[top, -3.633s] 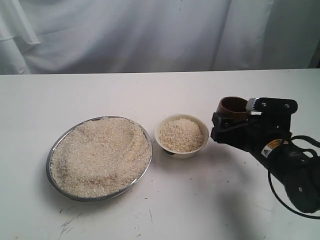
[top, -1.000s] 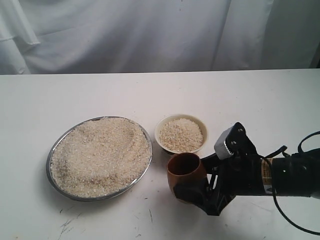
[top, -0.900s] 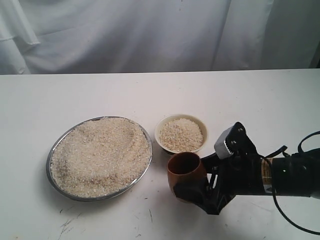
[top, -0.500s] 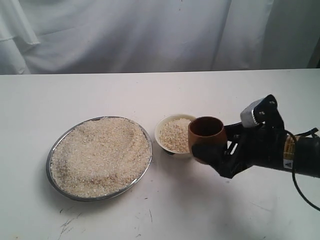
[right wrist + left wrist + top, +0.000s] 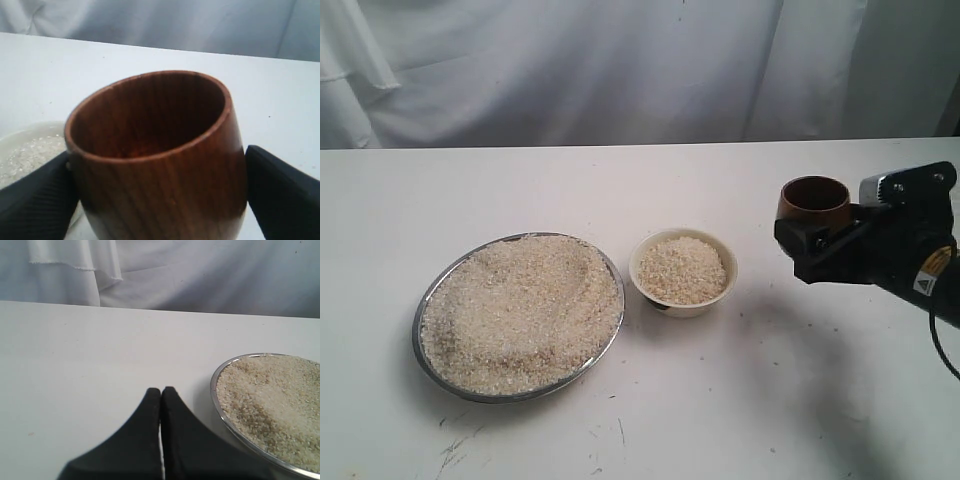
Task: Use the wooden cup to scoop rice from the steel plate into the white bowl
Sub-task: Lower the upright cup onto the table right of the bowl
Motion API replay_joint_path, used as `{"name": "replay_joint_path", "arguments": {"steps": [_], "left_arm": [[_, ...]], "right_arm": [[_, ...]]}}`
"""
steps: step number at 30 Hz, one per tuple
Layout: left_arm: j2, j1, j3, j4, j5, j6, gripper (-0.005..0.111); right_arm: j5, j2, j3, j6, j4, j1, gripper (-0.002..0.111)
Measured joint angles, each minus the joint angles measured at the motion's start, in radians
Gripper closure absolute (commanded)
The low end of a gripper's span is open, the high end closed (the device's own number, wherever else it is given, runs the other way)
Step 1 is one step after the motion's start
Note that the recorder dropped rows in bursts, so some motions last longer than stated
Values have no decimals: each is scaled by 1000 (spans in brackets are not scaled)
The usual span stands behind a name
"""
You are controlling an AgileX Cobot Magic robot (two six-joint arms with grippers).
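The steel plate [image 5: 417,325] lies left of centre, heaped with rice [image 5: 520,310]. Just right of it stands the white bowl [image 5: 730,265], filled with rice [image 5: 682,268]. My right gripper [image 5: 812,240] hovers to the right of the bowl, shut on the wooden cup [image 5: 815,203], which is upright. In the right wrist view the cup [image 5: 160,165] sits between both black fingers [image 5: 35,200] and its dark inside looks empty. A part of the bowl [image 5: 25,137] shows beside it. My left gripper [image 5: 161,390] is shut and empty, high above the table to the left of the plate.
A white table [image 5: 620,190] carries everything, with a white cloth backdrop [image 5: 620,70] hanging behind its far edge. The right arm's black cable [image 5: 945,345] hangs at the right border.
The right gripper has lifted the cup from low in front of the bowl and carried it up and to the right. Plate and bowl stayed put.
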Motion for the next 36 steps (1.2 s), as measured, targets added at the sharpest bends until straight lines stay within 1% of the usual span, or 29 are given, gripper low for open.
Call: {"name": "replay_joint_path", "arguments": {"steps": [2,7,18,28,30,32,35,36], "left_arm": [[0,0,0,0,0,0,107],[0,0,0,0,0,0,107],[0,0,0,0,0,0,107],[0,0,0,0,0,0,107],[0,0,0,0,0,0,107],[0,0,0,0,0,0,107],[0,0,0,0,0,0,107],[0,0,0,0,0,0,107]], "right_arm": [[-64,59,-2,-8,8,-3,108],[-140,216,-54,-14,18,-4,108],[-159,373,-202,-15,18,-4,108],[-252,462,-265,-59,-15,-4,108],[-260,466,-268,-73,-27,-4,105],[-261,466,-268,-80,-36,-4,100],[-262,466,-268,-85,-44,-4,88],[-262,466,-268,-87,-45,-4,83]]}}
